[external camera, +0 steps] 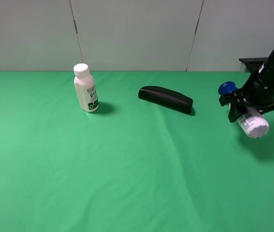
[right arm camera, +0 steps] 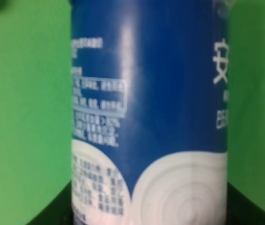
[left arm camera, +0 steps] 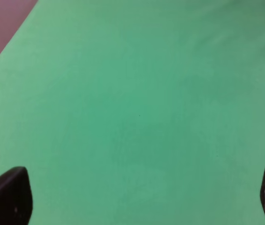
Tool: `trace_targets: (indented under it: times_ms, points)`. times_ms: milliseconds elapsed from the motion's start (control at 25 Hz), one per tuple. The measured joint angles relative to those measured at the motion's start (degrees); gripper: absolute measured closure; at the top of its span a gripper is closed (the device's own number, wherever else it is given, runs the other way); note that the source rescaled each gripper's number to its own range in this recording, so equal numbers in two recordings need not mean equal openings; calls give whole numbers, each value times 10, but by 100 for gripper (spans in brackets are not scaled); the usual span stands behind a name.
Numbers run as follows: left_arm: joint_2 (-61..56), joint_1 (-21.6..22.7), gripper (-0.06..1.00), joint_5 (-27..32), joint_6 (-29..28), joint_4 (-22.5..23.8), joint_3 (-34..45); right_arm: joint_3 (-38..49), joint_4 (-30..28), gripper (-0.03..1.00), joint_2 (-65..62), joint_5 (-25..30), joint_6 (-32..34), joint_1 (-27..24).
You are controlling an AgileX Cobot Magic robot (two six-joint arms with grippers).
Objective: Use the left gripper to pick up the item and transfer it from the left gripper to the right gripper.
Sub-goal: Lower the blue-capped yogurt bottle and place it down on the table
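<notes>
The item, a bottle [external camera: 251,122] with a dark blue cap [external camera: 227,88] and a white base, is held tilted above the green cloth at the right. My right gripper [external camera: 241,107] is shut on its middle. In the right wrist view the bottle [right arm camera: 146,112] fills the frame, blue above and white below with printed text, and the gripper's black parts show at the lower corners. My left gripper [left arm camera: 137,201] is open and empty over bare green cloth, with only its two black fingertips [left arm camera: 8,197] showing. The left arm is out of the exterior high view.
A smaller white bottle [external camera: 86,89] with a white cap and green mark stands upright at the back left. A long black case [external camera: 166,99] lies at the back middle. The green cloth [external camera: 127,169] covers the table. A grey wall stands behind.
</notes>
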Motion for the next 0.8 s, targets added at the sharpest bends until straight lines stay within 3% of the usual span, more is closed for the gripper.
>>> trace_targets:
  times_ms: [800]
  points:
    - [0,0,-4,0,0,0,0,0,-1,92,90,-24,-7,0]
